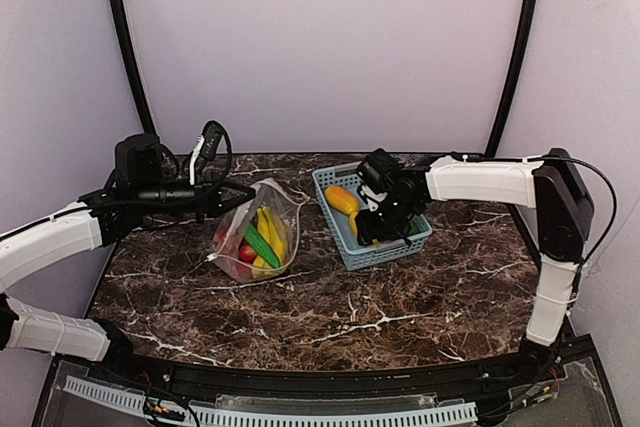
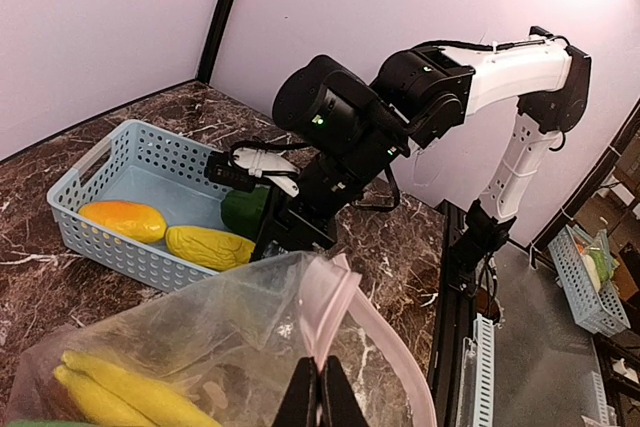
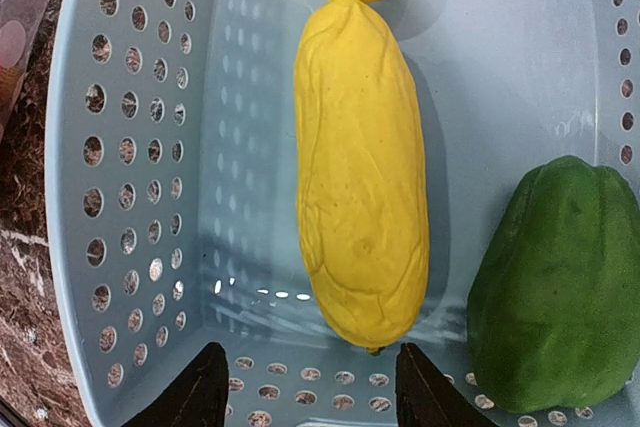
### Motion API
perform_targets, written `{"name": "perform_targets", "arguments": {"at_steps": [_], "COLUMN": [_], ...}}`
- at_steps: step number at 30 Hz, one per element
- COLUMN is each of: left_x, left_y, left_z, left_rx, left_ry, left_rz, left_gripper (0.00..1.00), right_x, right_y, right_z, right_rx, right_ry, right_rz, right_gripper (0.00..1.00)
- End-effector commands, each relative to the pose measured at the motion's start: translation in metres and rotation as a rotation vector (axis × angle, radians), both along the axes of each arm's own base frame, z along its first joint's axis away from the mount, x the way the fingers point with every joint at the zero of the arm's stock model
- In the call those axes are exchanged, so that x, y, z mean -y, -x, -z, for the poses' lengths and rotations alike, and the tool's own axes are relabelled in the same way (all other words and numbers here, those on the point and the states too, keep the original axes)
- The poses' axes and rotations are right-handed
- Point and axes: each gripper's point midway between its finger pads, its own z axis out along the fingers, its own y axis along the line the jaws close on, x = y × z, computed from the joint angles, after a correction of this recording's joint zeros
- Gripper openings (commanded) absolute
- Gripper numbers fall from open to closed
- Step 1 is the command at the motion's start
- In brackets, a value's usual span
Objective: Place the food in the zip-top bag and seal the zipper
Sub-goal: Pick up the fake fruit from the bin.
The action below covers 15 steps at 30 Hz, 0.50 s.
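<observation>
The clear zip-top bag (image 1: 255,237) lies left of centre and holds yellow bananas (image 1: 268,232), a green vegetable (image 1: 262,245) and a red fruit (image 1: 246,252). My left gripper (image 2: 322,397) is shut on the bag's pinkish zipper strip (image 2: 330,297) and holds the mouth up. My right gripper (image 3: 312,387) is open, low inside the light-blue basket (image 3: 130,147), its fingers either side of the near end of a long yellow piece (image 3: 362,167). A green vegetable (image 3: 560,287) lies to its right and an orange piece (image 1: 341,198) at the far end.
The basket (image 1: 350,252) stands right of the bag on the marble table (image 1: 350,317). In the left wrist view the right arm (image 2: 340,137) hangs over the basket's near corner. Black poles and a pale wall stand behind.
</observation>
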Motion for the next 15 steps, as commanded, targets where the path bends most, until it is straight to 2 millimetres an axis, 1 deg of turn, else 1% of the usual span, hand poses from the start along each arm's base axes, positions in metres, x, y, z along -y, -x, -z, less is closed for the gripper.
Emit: {"name": "perform_targets", "arguments": {"at_steps": [1, 3, 8, 12, 15], "left_x": [-0.005, -0.005, -0.005, -0.005, -0.004], "left_y": [0.003, 0.003, 0.004, 0.003, 0.002], "left_z": [-0.003, -0.004, -0.002, -0.001, 0.001], "left_rx": [0.029, 0.029, 0.028, 0.026, 0.019], "left_ry": [-0.013, -0.013, -0.018, -0.022, -0.024], "left_rz": [-0.007, -0.007, -0.007, -0.008, -0.005], "left_gripper": [0.01, 0.01, 0.01, 0.01, 0.01], "right_x": [-0.008, -0.007, 0.001, 0.007, 0.007], "right_y": [-0.019, -0.023, -0.032, -0.035, -0.036], "right_z": [0.0, 0.004, 0.011, 0.021, 0.026], "right_rx": [0.037, 0.043, 0.066, 0.067, 0.062], "right_ry": [-0.004, 0.012, 0.059, 0.094, 0.103], "right_rz": [0.004, 0.014, 0.056, 0.073, 0.074], "right_gripper": [0.56, 0.57, 0.58, 0.58, 0.58]}}
